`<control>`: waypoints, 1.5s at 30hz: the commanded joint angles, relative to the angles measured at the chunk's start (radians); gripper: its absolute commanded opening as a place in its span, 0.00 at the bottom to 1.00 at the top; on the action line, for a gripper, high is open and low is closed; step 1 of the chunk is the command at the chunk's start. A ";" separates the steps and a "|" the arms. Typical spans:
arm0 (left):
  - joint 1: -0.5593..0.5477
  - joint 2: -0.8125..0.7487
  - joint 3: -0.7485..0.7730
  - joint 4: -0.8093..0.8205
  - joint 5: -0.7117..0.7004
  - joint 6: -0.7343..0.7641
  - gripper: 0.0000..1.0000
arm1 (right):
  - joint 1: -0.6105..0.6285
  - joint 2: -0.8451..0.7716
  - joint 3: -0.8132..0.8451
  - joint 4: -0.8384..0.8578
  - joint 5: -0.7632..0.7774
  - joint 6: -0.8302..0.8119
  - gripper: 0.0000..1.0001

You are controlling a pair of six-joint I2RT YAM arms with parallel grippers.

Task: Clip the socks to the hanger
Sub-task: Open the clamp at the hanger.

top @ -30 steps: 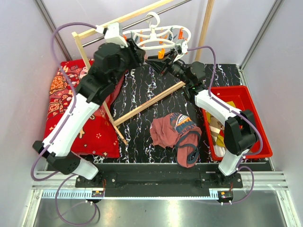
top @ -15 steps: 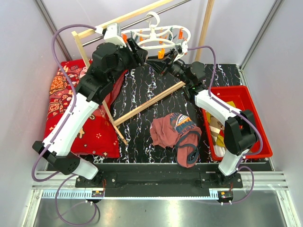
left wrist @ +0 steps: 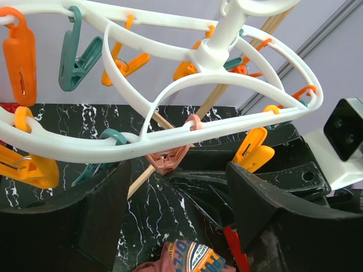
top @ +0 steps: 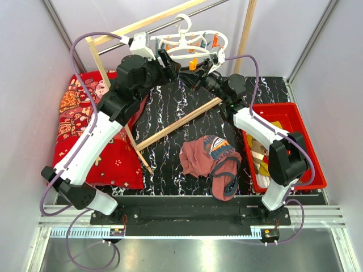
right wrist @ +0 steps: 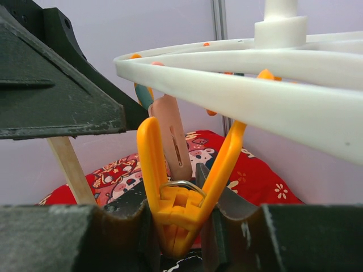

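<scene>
The white hanger [top: 190, 41] hangs from the rail at the back, its rings [left wrist: 170, 85] carrying orange and teal pegs. My right gripper [top: 197, 68] reaches up under it and is shut on one orange peg [right wrist: 180, 192], which also shows in the left wrist view [left wrist: 254, 151]. My left gripper [top: 172, 60] is just left of it, below the rings, fingers [left wrist: 62, 221] wide apart and empty. Yellow and tan striped socks [top: 262, 152] lie in the red bin [top: 303, 148] at the right. No sock is seen in either gripper.
A rust-maroon garment [top: 211, 161] lies crumpled in the table's middle. A red printed cushion [top: 91, 133] fills the left side. A wooden pole [top: 176, 124] of the rack slants across the black marbled table.
The left arm has shifted right, closer under the hanger, and its jaws have spread wider. The right arm stays still on the peg.
</scene>
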 commanded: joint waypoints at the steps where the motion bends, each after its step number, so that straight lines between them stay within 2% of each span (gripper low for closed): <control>1: 0.005 -0.010 -0.018 0.092 -0.023 0.008 0.71 | 0.007 -0.033 0.019 0.042 -0.001 0.008 0.00; 11: 0.005 0.003 -0.058 0.211 -0.046 0.057 0.67 | 0.009 -0.036 0.013 0.040 -0.001 0.003 0.00; 22: 0.005 0.019 -0.097 0.254 -0.072 0.065 0.65 | 0.007 -0.045 0.003 0.039 -0.001 -0.001 0.00; 32: 0.005 0.029 -0.100 0.277 -0.070 0.082 0.46 | 0.007 -0.055 0.000 0.036 -0.001 -0.006 0.00; 35: 0.005 0.029 -0.100 0.279 -0.070 0.083 0.43 | 0.009 -0.055 -0.002 0.036 -0.001 -0.007 0.00; 42: 0.005 0.021 -0.107 0.287 -0.078 0.089 0.25 | 0.007 -0.076 -0.022 0.031 0.004 -0.007 0.00; 45: 0.005 0.015 -0.109 0.286 -0.081 0.097 0.18 | 0.009 -0.101 -0.049 0.022 0.013 -0.015 0.04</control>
